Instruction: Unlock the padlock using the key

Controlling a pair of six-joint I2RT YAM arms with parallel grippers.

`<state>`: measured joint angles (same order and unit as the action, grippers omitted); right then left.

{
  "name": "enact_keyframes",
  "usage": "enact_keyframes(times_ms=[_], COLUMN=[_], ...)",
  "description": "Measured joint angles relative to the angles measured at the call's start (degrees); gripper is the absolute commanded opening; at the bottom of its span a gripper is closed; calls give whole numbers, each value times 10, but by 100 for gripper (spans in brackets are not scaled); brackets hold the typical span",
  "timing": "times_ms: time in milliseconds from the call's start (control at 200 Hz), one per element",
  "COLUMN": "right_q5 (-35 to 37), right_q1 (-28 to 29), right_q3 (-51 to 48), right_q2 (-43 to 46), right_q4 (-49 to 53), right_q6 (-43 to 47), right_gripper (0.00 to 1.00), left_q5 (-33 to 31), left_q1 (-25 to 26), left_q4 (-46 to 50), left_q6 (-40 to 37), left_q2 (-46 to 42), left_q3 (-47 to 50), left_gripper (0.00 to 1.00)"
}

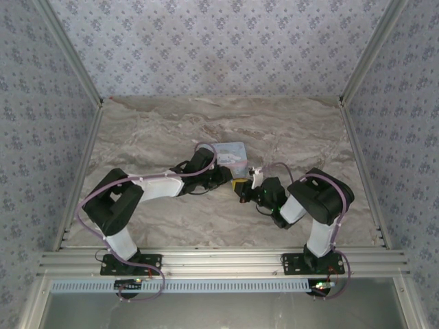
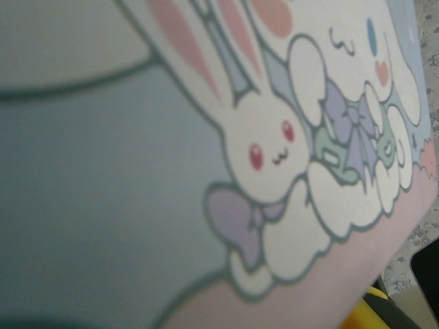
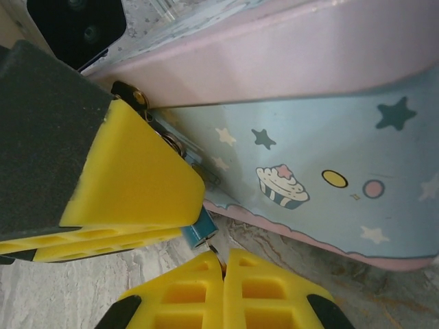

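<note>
Marble tabletop (image 1: 309, 130); closed tin box (image 1: 232, 156); padlock (image 3: 199, 234) just beside.

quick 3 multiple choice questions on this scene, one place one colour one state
1. Where is the padlock? A on the lid; B against the box's side, at the right hand's tips; C at the table's far edge.
2. The hand's pads are: A yellow; B red; C white.
3. The right hand is: A wide open; B gripping the box; C shut on the key.
B: the blue padlock sits beside the starred side wall, just above the tips. A: both pads show yellow. C: the pads meet, a thin key between them.
</note>
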<state>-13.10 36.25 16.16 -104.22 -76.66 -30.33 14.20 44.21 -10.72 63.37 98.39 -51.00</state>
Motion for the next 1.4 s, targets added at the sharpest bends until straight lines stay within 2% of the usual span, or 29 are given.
enact_keyframes(times_ms=[320,525,695,909,1179,1399], right_q5=[10,19,27,42,62,69], right_q1=[12,28,45,64,79,83], right_q3=[-2,-2,-2,-2,0,0], right_q2=[-15,-37,-41,-42,-42,-29], right_q4=[-11,-12,-16,-18,-18,-15], right_q6=[-40,-64,-78,-101,-134,-146], right_gripper=[0,0,0,0,0,0], left_q5=[10,7,-7,-14,-14,-16], left_q1=[-7,-14,-18,-18,-13,-7], left_q4=[-28,-30,-38,-95,-147,-156], left_q6=[5,8,17,45,68,73], left_q2=[-1,-34,-70,-83,-73,-54], left_q3=[18,57,97,150,154,154], left_gripper=[51,59,59,56,51,51])
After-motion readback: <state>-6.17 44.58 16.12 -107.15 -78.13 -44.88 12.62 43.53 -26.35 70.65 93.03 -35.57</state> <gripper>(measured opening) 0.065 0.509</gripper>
